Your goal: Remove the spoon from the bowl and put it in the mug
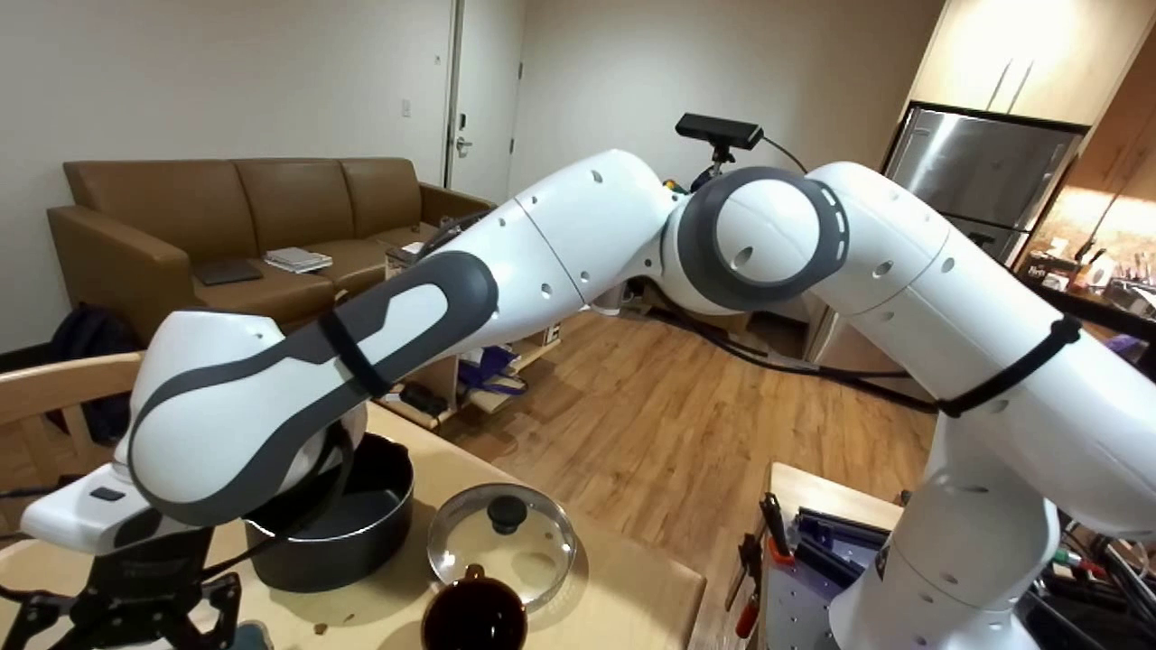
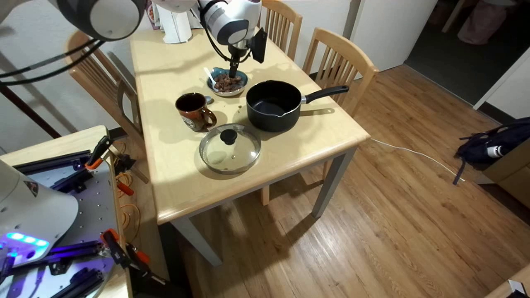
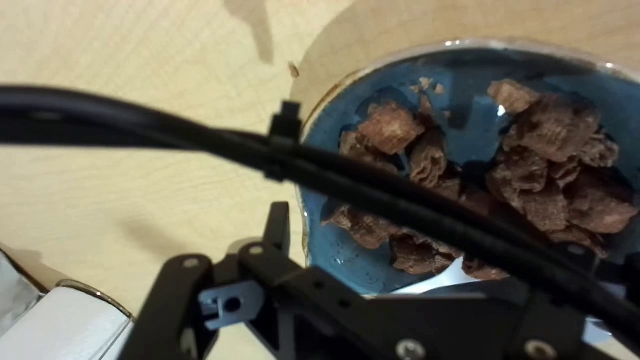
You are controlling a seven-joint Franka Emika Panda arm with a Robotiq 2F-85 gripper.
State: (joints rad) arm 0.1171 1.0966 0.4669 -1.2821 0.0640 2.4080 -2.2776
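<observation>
The bowl (image 2: 230, 94) is a small blue dish with a pale outside, holding brown chunks. It fills the right of the wrist view (image 3: 330, 260). A white spoon (image 2: 210, 77) leans in it, handle over the rim; in the wrist view the spoon (image 3: 445, 276) is partly hidden by my gripper and chunks. My gripper (image 2: 233, 72) is over the bowl, pointing down, with nothing held. Its fingers are spread in the wrist view (image 3: 450, 245) and in an exterior view (image 1: 126, 623). The brown mug (image 2: 198, 119) stands upright nearer the table's front, also at the bottom of an exterior view (image 1: 474, 618).
A black pot (image 2: 273, 123) with a long handle stands beside the bowl. A glass lid (image 2: 232, 155) with a black knob lies near the mug. A small grey round item (image 2: 209, 99) is behind the mug. A black cable (image 3: 210, 137) crosses the wrist view. Chairs (image 2: 339, 58) flank the table.
</observation>
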